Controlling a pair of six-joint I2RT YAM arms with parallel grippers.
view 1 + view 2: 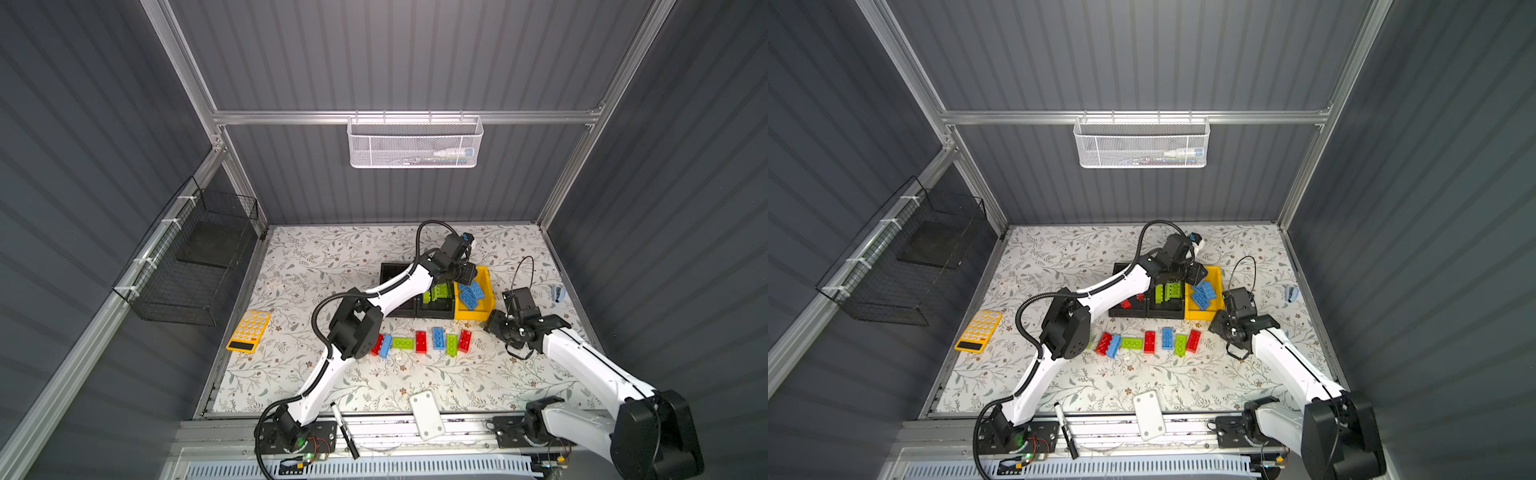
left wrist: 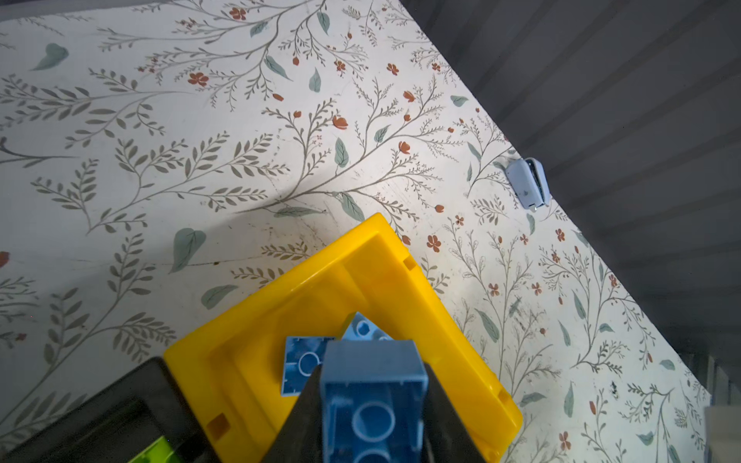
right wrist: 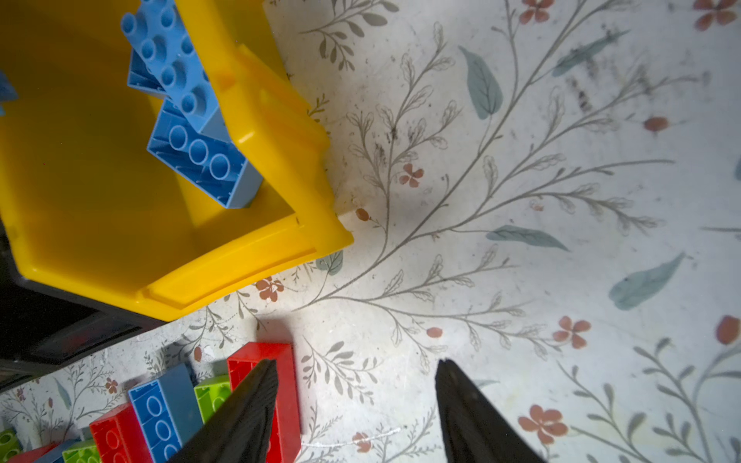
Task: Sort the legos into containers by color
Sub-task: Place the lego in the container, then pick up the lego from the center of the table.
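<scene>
One light blue lego [image 2: 373, 401] is pinched between the fingers of the left claw [image 2: 373, 373], which hangs over the far end of the yellow container [image 2: 256, 340]. About three more blue legos [image 1: 471, 293] lie inside that container. Beside it stand two black containers. The middle one [image 1: 434, 312] holds several green legos [image 1: 438, 293], and the outer one [image 1: 388, 270] holds at least two red legos [image 1: 1126, 304]. Seven loose legos [image 1: 421, 342] show in a row on the tabletop [image 1: 332, 257] in front of the containers: three red, two blue and two green. The right claw [image 3: 357, 362] is spread and empty above the tabletop, just beside the red lego [image 3: 288, 385] at the end of the row.
</scene>
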